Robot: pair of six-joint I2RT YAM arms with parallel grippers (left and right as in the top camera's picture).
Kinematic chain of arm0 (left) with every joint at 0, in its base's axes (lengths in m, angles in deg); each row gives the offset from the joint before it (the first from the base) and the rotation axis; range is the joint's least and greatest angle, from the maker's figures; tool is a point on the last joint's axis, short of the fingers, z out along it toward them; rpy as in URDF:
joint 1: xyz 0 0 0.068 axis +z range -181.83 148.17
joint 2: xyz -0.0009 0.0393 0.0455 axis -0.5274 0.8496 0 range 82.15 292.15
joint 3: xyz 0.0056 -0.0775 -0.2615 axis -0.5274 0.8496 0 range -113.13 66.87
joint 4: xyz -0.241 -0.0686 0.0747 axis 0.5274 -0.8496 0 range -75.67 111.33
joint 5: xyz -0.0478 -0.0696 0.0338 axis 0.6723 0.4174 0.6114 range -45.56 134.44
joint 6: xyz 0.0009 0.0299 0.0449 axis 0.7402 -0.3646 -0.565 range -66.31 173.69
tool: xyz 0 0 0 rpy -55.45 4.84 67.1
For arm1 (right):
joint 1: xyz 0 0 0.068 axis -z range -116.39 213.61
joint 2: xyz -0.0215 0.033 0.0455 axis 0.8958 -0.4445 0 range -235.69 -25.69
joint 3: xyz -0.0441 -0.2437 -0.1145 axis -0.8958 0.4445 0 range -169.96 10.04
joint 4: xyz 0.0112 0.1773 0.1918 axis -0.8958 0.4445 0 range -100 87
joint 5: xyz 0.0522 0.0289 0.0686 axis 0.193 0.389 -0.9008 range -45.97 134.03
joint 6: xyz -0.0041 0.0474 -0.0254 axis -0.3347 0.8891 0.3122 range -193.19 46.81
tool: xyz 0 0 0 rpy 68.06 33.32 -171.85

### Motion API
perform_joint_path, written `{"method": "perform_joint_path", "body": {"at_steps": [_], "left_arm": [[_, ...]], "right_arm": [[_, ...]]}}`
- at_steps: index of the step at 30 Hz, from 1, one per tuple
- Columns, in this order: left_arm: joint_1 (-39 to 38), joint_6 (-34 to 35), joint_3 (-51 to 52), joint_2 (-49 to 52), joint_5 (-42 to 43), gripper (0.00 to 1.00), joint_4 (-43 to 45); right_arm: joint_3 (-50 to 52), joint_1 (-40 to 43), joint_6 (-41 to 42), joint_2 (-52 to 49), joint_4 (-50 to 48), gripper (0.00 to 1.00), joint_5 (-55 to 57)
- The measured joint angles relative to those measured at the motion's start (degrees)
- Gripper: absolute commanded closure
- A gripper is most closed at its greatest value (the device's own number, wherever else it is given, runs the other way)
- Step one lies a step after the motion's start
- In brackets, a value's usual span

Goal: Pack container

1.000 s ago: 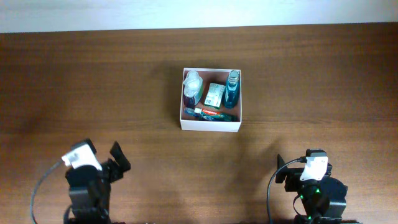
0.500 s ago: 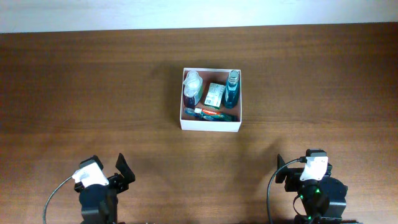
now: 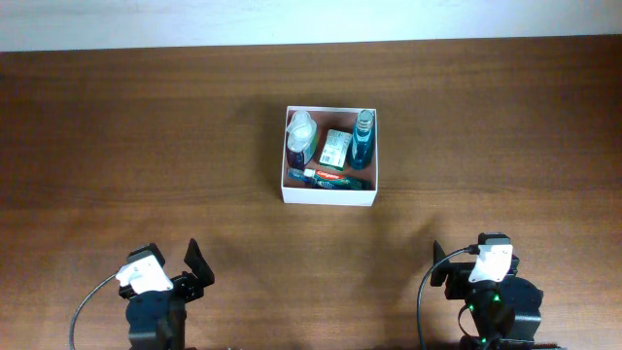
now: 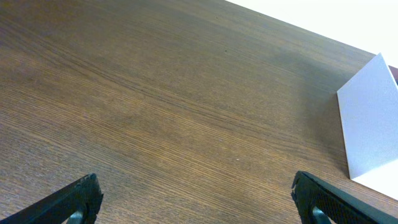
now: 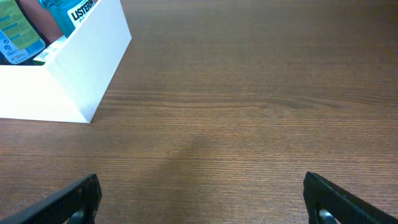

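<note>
Nearest the base, the left gripper (image 4: 200,202) sits low at the near-left edge of the table (image 3: 505,146). In its wrist view, its fingers (image 4: 78,200) are spread wide, one at each lower corner, with only wood grain showing between them. A grey cable (image 3: 86,309) loops off the left arm's outer side.

The right gripper (image 5: 205,202) sits at the near-right edge. Its two dark fingertips are likewise spread far apart at the lower corners of its view, above bare wood. A black cable (image 3: 424,292) curves beside that arm. Both grippers are well apart from the container.

Mid-table, slightly toward the far side, we see the container (image 3: 328,195) resting flat and roughly centred between the two arms. It has white outer walls and a pinkish-brown floor. The left wrist view catches one white wall (image 4: 370,124) at its right edge. The right wrist view shows a white corner (image 5: 68,81) at its upper left.

Contents, near wall to far wall:
- A toothpaste tube (image 3: 328,177) with red and green print lies along the near wall.
- A clear bottle (image 3: 300,136) with a pale top and dark liquid is at the left side.
- A green-white packet (image 3: 335,148) lies in the middle.
- A blue mouthwash bottle (image 3: 362,139) is at the right side. Part of its label reads "LISTER" in the right wrist view.

Whether the bottles stand upright or lie flat, we cannot tell.

Beyond the far table edge runs a white strip (image 3: 311,19).
</note>
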Motion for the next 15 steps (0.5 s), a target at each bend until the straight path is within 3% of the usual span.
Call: {"method": "perform_joint_path", "body": {"at_steps": [15], "left_arm": [[0.0,0.02,0.0,0.0,0.0,0.01,0.0]], "right_arm": [[0.0,0.0,-0.02,0.0,0.0,0.01,0.0]]}}
